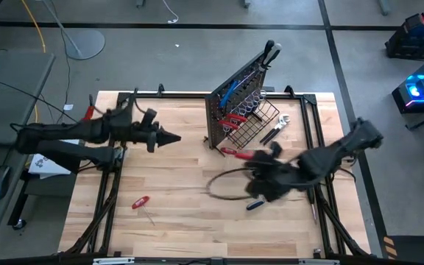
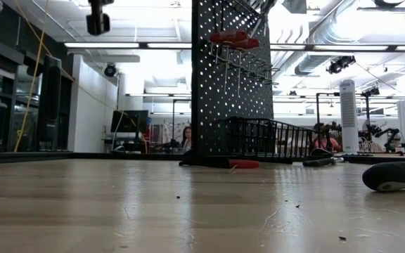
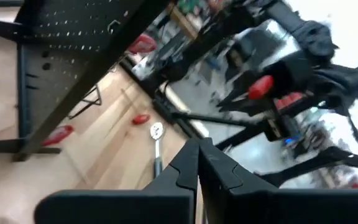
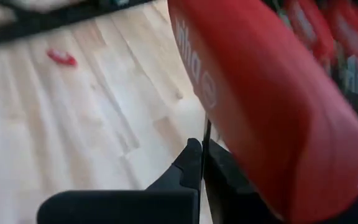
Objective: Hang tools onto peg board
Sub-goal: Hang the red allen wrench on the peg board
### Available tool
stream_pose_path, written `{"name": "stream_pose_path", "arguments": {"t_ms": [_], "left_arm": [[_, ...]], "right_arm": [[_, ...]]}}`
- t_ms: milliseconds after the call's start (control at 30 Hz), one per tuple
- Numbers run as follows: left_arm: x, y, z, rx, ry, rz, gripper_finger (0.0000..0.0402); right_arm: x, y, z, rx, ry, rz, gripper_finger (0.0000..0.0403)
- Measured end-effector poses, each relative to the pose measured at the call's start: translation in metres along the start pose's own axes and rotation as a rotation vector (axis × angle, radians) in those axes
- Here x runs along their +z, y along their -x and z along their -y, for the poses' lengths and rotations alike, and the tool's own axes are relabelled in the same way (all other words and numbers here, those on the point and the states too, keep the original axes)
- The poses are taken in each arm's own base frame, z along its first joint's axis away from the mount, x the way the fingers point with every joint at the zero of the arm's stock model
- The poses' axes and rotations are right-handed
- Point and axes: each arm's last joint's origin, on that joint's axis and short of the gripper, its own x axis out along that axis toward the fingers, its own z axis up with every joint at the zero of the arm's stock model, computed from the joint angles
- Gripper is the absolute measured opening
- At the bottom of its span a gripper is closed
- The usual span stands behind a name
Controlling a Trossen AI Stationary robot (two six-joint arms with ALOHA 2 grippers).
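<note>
The black peg board stands upright at the far middle of the table, with red-handled screwdrivers and a blue tool hung on it and a wire basket at its base. My right gripper hovers blurred just in front of the board, shut on a red-handled screwdriver. My left gripper is shut on nothing, held above the table's left half and pointing toward the board; its shut fingers also show in the left wrist view. My right gripper pinches the red-handled screwdriver's thin metal shaft between its two fingertips. The fingers slant down from the table's right side. The big red handle stands tilted back close to the wrist, and the tool is clear of the table.
A red-handled screwdriver lies at the board's foot. A chrome wrench lies beside the basket, and a ratchet nearer the front. A dark-handled screwdriver lies near the right arm, and a small red tool near the front left. Bare wood lies in the middle.
</note>
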Motion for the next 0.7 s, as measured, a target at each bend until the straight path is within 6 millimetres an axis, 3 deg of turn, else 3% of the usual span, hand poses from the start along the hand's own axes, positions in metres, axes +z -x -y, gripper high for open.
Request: {"name": "stream_pose_path", "arguments": {"t_ms": [133, 267, 467, 567, 700], "left_arm": [[-0.033, -0.01, -0.021, -0.062, 0.082, 0.121, 0.0], [-0.06, -0.021, -0.045, -0.109, 0.193, 0.269, 0.0], [-0.071, -0.034, -0.055, -0.114, 0.225, 0.332, 0.0], [-0.067, -0.039, -0.046, -0.125, 0.188, 0.336, 0.0], [-0.058, -0.043, -0.029, -0.153, 0.104, 0.354, 0.0]], "right_arm": [[-0.039, 0.013, 0.022, 0.056, -0.303, 0.161, 0.0], [-0.054, 0.002, 0.047, 0.044, -0.469, 0.362, 0.0], [-0.051, -0.041, 0.091, -0.065, -0.514, 0.546, 0.0], [-0.04, -0.046, 0.109, -0.014, -0.483, 0.662, 0.0], [-0.025, -0.035, 0.127, -0.042, -0.372, 0.744, 0.0]]}}
